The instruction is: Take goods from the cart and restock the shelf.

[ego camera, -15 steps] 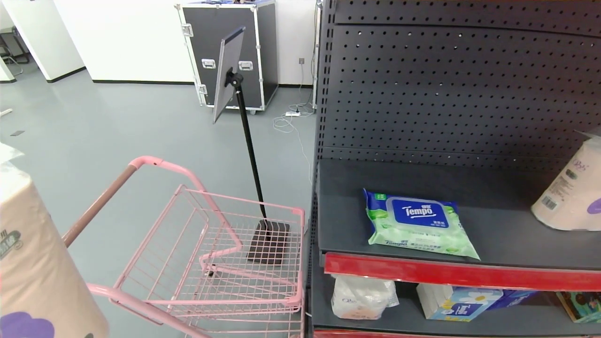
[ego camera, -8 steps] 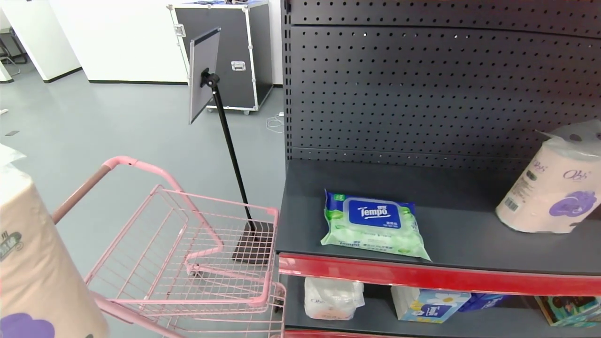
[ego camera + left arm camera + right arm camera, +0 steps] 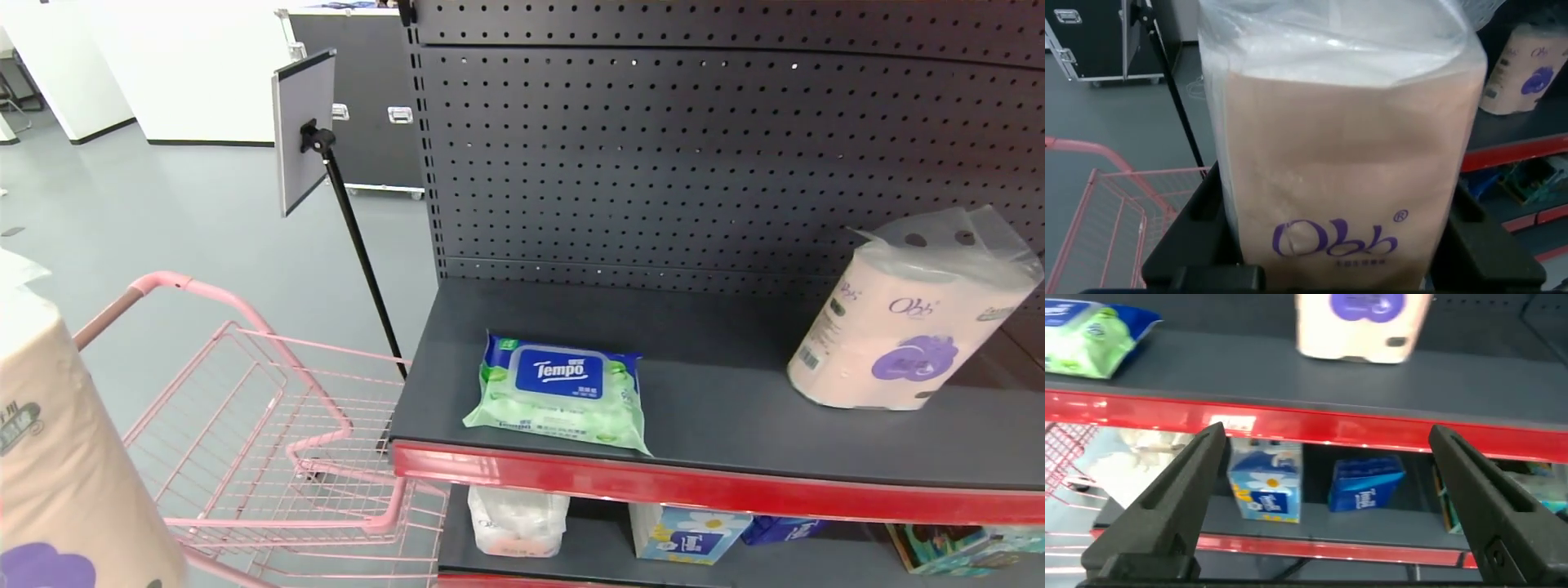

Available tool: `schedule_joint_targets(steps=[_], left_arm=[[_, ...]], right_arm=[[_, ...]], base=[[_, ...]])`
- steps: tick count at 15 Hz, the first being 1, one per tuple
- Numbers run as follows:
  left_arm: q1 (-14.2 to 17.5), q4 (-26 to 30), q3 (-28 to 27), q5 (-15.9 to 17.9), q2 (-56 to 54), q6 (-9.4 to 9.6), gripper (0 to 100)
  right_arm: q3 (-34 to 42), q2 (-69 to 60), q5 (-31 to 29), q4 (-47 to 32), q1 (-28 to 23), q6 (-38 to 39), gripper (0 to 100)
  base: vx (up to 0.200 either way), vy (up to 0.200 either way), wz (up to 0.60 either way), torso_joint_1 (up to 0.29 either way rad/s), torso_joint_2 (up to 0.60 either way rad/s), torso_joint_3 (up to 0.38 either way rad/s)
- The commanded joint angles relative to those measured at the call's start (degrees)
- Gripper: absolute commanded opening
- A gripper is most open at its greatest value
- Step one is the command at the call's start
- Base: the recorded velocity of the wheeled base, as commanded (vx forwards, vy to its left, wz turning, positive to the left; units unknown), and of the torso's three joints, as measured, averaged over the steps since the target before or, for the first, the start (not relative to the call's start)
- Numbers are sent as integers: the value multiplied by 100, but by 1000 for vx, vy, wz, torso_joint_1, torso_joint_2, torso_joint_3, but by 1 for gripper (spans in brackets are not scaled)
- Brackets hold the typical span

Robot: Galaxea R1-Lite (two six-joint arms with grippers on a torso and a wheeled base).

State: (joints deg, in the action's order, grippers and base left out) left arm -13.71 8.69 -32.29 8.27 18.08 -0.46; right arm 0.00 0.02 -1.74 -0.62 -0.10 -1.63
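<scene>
My left gripper (image 3: 1339, 253) is shut on a plastic-wrapped pack of toilet rolls (image 3: 1343, 163), beige with a purple logo. In the head view that held pack (image 3: 65, 457) stands at the lower left, beside the pink wire cart (image 3: 245, 425). The dark shelf (image 3: 718, 408) with a red front edge carries a green and blue pack of wet wipes (image 3: 559, 390) and a second toilet-roll pack (image 3: 898, 327), tilted, at the right. My right gripper (image 3: 1327, 498) is open and holds nothing, in front of the shelf's red edge (image 3: 1315, 425), level with the lower shelf.
A sign on a thin black stand (image 3: 304, 126) rises behind the cart at the shelf's left end. The lower shelf holds a white bag (image 3: 518, 523), tissue boxes (image 3: 690, 535) and a blue box (image 3: 1364, 486). Grey floor lies open to the left.
The head camera has swung right: shelf, cart and sign stand slid left in the picture and the shelf's toilet-roll pack came fully into view. The held pack keeps its place.
</scene>
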Motion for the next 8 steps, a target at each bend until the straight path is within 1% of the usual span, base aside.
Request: schedule_joint_targets(steps=[1,8], left_arm=[[0,1,-5,0,20,-6,0],[0,-8,-14,0,20,-6,0]], right_arm=[[0,-2,7,1,1,-4,100],[0,6,7,1,1,-4,100]], base=[[0,-200,0,2,7,2],[0,-200,0,4,4,4]])
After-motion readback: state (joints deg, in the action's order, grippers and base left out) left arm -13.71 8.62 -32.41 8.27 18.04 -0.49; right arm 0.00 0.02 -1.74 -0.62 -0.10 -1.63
